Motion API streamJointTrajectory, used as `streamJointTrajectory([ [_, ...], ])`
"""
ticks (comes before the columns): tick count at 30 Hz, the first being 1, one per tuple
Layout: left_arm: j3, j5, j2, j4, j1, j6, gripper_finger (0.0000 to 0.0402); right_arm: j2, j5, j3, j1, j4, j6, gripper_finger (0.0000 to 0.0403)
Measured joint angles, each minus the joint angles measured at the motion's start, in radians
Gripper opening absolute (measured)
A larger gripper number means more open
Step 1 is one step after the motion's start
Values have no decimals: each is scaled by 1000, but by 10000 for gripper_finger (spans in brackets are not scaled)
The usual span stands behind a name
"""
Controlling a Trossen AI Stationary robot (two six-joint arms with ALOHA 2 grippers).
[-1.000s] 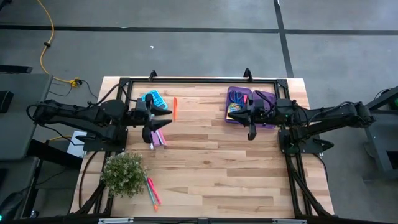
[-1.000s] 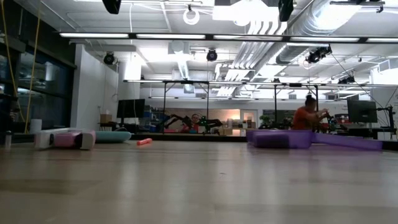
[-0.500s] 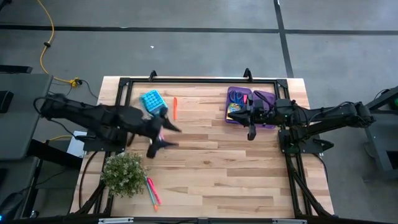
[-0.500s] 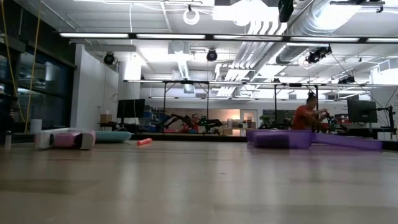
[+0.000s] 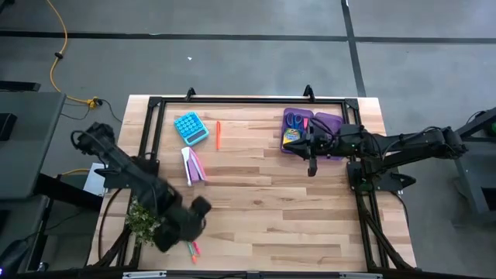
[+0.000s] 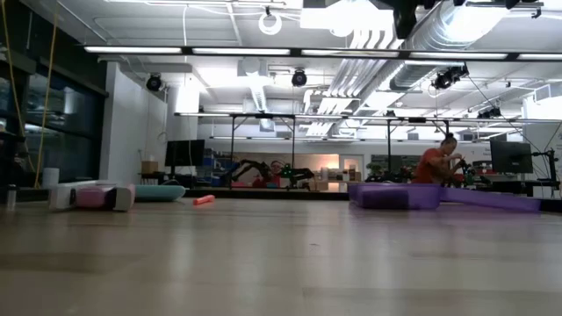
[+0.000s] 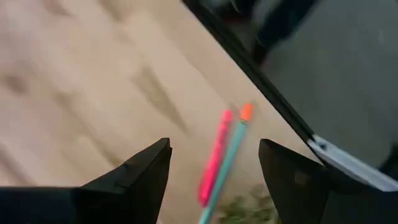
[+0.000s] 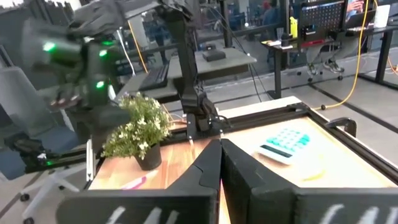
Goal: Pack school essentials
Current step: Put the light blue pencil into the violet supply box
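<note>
Left arm: extended from its base at the table's left edge toward the near-left corner, forearm angled diagonally. Left gripper [image 5: 186, 226] is moving well above the table near that corner, its two dark fingers [image 7: 140, 177] spread wide with nothing between them. Right arm: stretched in from the right side along the far part of the table, roughly level. Right gripper [image 5: 311, 164] has its fingers [image 8: 208, 168] pressed together, holding nothing.
</note>
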Motion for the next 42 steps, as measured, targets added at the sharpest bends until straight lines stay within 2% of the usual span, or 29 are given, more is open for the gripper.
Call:
streamJointTrajectory([
  [5, 0, -42, 113, 10, -119, 43, 231, 0, 0, 0, 0, -26, -1, 0],
  [8, 0, -96, 170, 13, -158, 53, 226, 0, 0, 0, 0, -38, -1, 0],
  [11, 0, -95, 218, 30, -178, 46, 218, 0, 0, 0, 0, -41, -1, 0],
  [19, 0, 5, 329, 88, -206, 19, 205, 0, 53, 0, 0, -52, -1, 0],
  [31, -2, -28, 429, 115, -213, 25, 204, 1, 55, 0, 0, -52, -1, 0],
  [42, -79, -40, 434, 206, -211, 60, 203, 1, 55, 0, 0, -53, 6, 0],
])
